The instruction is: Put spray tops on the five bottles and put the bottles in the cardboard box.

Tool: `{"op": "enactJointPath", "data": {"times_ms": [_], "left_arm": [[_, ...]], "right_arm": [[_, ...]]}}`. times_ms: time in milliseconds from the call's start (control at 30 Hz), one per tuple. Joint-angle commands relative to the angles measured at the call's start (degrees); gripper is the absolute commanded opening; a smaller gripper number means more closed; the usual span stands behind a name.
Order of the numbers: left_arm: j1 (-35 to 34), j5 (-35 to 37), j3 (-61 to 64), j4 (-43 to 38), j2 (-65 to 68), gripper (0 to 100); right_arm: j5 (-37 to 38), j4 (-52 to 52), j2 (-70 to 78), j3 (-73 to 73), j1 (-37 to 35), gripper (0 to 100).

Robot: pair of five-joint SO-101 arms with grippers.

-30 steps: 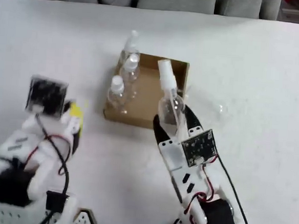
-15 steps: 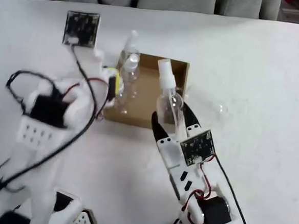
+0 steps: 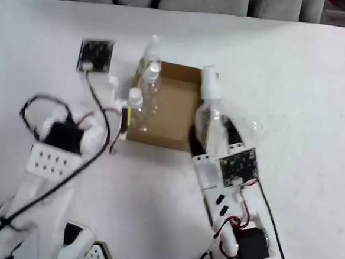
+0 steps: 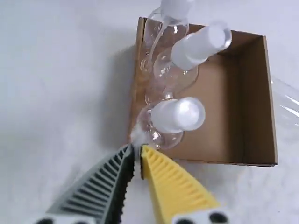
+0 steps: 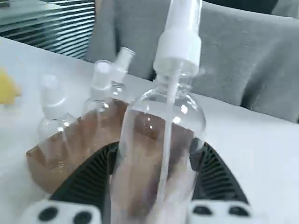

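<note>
The bottle (image 3: 207,119) stood roughly upright at the centre of the high view, at the right wall of the box (image 3: 175,109), with its spray top (image 3: 209,81) on. We judged it light, since it was clear plastic and looked empty. It would be fairly stiff at the shoulder, but smooth, round and likely to slip or twist under a squeeze. The wide belly seemed the place to hold it, below the shoulder and well clear of the spray top.

That is where the right gripper (image 3: 212,139) had it. In the right wrist view the two black fingers (image 5: 91,179) were spread wide and closed against both sides of the belly.

Three bottles (image 3: 134,106) stood in a row along the left side of the box, the right half bare. Whether each wore a full spray top we could not tell.

The left gripper (image 3: 125,118) sat just left of the box, near the closest of those three. Its grey and yellow jaws were nearly together and held nothing we could make out.

A faint clear shape (image 3: 249,126) lay on the table (image 3: 306,74) right of the box, too dim to name.
</note>
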Motion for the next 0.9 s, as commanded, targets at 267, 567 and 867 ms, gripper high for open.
{"op": "enactJointPath", "data": {"times_ms": [267,567,867], "left_arm": [[-0.13,-7.3,32.0,-12.66,-30.37,4],[-0.22,-7.56,41.93,-12.66,-40.22,4],[-0.48,-7.38,38.51,-11.08,-40.92,4]], "right_arm": [[6.15,11.65,-0.48,-0.88,27.3,1.6],[6.07,12.26,-0.48,1.76,33.71,1.6],[1.58,5.58,-0.48,1.14,18.77,1.6]]}}
